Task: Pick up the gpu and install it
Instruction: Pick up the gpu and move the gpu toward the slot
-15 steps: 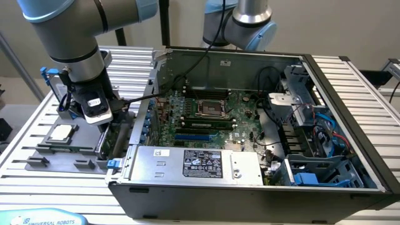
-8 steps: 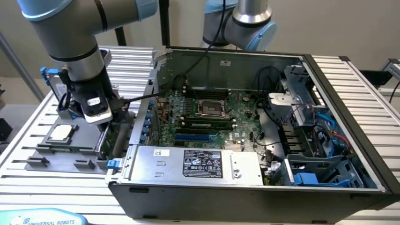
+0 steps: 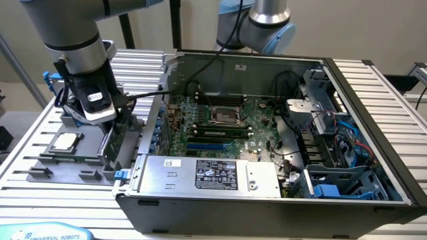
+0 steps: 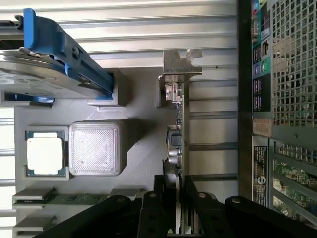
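Observation:
The gpu (image 3: 111, 143) stands on its long edge in the grey holder (image 3: 67, 172) at the exterior view's left of the open computer case (image 3: 363, 105). In the wrist view the gpu (image 4: 179, 124) shows edge-on as a thin greenish board, with its silver bracket (image 4: 181, 62) at the far end. My gripper (image 3: 109, 131) comes down on it from above. In the wrist view my gripper (image 4: 177, 201) has a black finger close against each face of the card, shut on it. I cannot tell whether the card has lifted off the holder.
On the holder (image 4: 143, 148) lie a square silver CPU chip (image 4: 45, 156), a hard drive in a blue frame (image 4: 54, 59) and memory sticks (image 4: 64, 199). The case holds the motherboard (image 3: 220, 117) with blue slots (image 3: 210, 146). A second arm (image 3: 267, 25) stands behind the case.

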Motion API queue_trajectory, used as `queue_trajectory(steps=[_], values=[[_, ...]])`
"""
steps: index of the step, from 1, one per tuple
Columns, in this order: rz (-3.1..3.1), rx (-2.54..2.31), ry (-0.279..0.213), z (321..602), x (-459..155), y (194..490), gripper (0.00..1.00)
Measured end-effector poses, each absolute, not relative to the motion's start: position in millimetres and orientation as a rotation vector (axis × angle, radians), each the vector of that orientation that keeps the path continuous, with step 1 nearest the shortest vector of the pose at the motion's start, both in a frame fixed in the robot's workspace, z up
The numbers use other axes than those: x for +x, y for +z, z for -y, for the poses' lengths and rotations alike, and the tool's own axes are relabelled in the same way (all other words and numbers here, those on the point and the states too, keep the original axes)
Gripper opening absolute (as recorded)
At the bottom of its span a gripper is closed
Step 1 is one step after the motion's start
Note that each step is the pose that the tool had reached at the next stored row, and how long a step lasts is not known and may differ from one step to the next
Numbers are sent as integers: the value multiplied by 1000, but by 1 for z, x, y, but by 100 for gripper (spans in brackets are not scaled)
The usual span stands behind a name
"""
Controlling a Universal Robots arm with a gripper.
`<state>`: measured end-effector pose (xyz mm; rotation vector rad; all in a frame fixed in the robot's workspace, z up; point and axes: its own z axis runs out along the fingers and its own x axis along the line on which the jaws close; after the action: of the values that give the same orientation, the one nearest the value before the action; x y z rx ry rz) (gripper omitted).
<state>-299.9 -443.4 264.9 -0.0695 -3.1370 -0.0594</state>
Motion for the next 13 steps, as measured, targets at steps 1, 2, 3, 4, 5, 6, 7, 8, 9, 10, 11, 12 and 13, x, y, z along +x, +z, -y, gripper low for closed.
queue_trajectory(steps=[1,2,3,4,5,6,7,8,9,10,11,12,13], values=[[3137,-70,-59,443,-300,269,27],[3137,-70,-59,443,-300,274,27],[3137,-70,-59,443,-300,278,27],[3137,-70,-59,443,-300,283,27],[3137,-70,-59,443,-300,287,27],[3137,-70,-59,443,-300,292,27],[3137,-69,-59,443,-300,297,27],[3137,-70,-59,443,-299,301,27],[3137,-69,-60,443,-299,306,27],[3137,-70,-59,443,-299,310,27],[3137,-69,-60,443,-299,315,27],[3137,-69,-59,443,-298,319,27],[3137,-69,-59,443,-298,324,27]])
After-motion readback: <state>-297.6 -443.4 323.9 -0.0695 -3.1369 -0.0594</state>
